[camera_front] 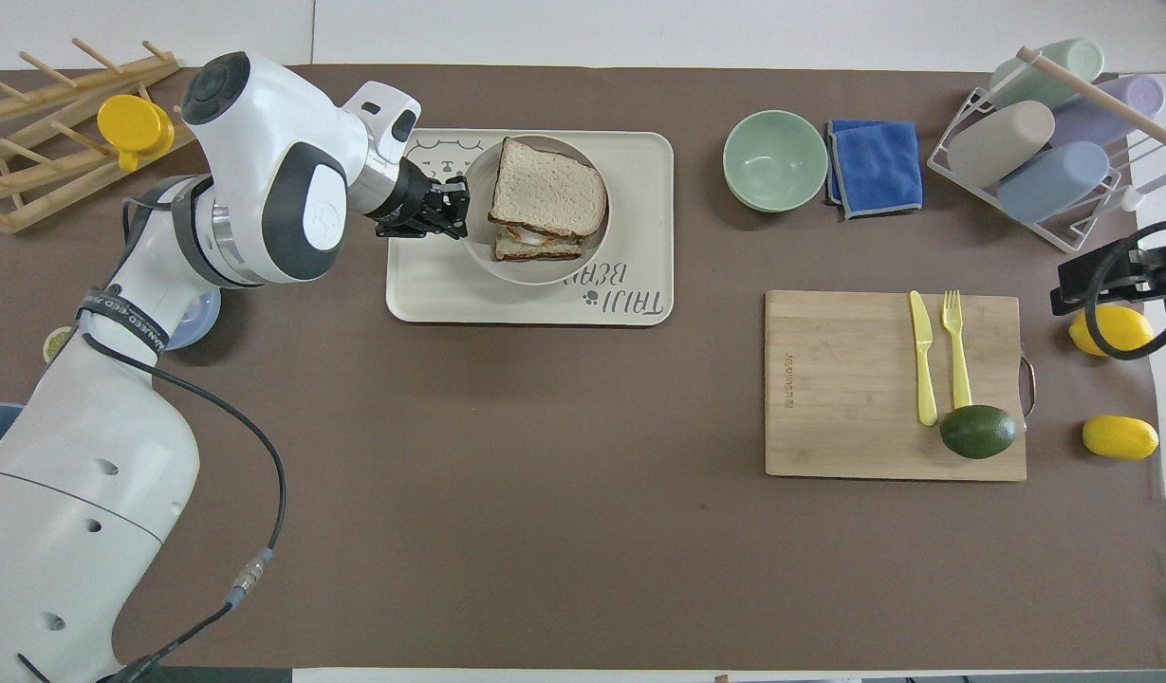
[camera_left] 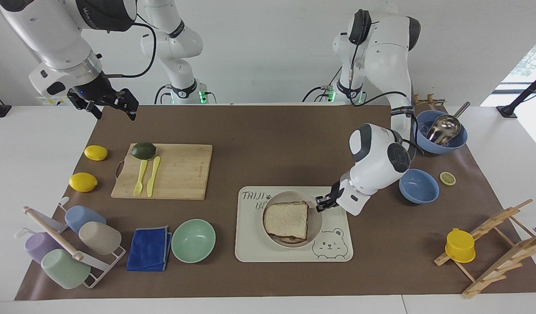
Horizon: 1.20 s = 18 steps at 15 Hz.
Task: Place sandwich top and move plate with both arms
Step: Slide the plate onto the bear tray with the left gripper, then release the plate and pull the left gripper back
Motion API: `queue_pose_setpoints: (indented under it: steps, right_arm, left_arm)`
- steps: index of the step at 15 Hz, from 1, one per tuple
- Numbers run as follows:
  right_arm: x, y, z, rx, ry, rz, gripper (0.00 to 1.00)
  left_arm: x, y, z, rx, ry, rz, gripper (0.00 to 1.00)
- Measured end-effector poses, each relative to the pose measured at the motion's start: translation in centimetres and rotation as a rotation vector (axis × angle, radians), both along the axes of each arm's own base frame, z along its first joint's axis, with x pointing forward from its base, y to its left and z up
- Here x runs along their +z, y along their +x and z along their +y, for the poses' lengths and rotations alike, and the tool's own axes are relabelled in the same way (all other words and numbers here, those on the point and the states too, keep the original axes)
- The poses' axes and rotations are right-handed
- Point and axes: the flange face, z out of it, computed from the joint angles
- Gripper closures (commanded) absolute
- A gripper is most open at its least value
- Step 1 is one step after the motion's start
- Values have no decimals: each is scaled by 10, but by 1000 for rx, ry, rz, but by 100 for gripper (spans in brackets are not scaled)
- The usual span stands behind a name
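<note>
Facing view gives you the bear tray (camera_left: 268, 248) as your landmark, a cream rectangle on the brown mat. Your plate (camera_left: 315, 226) sits on it, over the middle and beside the printed bear face, and holds the whole sandwich: the sandwich top (camera_left: 287, 220) lies flat on the lower slice, with a little filling showing at the edge in the overhead view (camera_front: 547, 194).

Toward the right arm's end from the tray you have the cutting board (camera_left: 180, 172) carrying the avocado (camera_left: 143, 150), fork (camera_left: 139, 178) and knife (camera_left: 153, 175). The mint-green bowl (camera_left: 193, 240) just beside the tray looks empty. Toward the left arm's end, one blue bowl (camera_left: 418, 186) looks empty and the other blue bowl (camera_left: 425, 141), nearer the robots, holds a metal ladle (camera_left: 444, 127).

Your left gripper (camera_left: 323, 203) is over the tray, its fingers clamped on the plate's rim at the edge toward the left arm's end; the sandwich top lies just beside it, apart from the fingers. Your right gripper (camera_left: 113, 104) waits high, well apart from the tray, with its fingers spread and nothing in them.
</note>
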Motion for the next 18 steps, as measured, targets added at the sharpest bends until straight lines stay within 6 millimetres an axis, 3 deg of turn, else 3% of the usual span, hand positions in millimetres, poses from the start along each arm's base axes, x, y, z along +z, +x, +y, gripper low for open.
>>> queue_pose_setpoints:
  steps: [5,6,7,12,14,16,18]
  right_arm:
    - [0,0,0,0,0,0,0]
    - [0,0,0,0,0,0,0]
    - [0,0,0,0,0,0,0]
    - [0,0,0,1,0,0,0]
    - [0,0,0,1,0,0,0]
    - [0,0,0,1,0,0,0]
    - [0,0,0,1,0,0,0]
  left_arm:
    - [-10,-2,2,6,8,-4,100]
    - [-12,-2,3,7,9,-6,55]
    - [-13,-2,3,6,10,-7,1]
    - [-8,0,9,-13,30,-18,0]
    - [5,4,17,-27,45,-8,0]
    - [42,12,37,-25,62,-38,0]
    - [95,7,65,-41,122,-64,0]
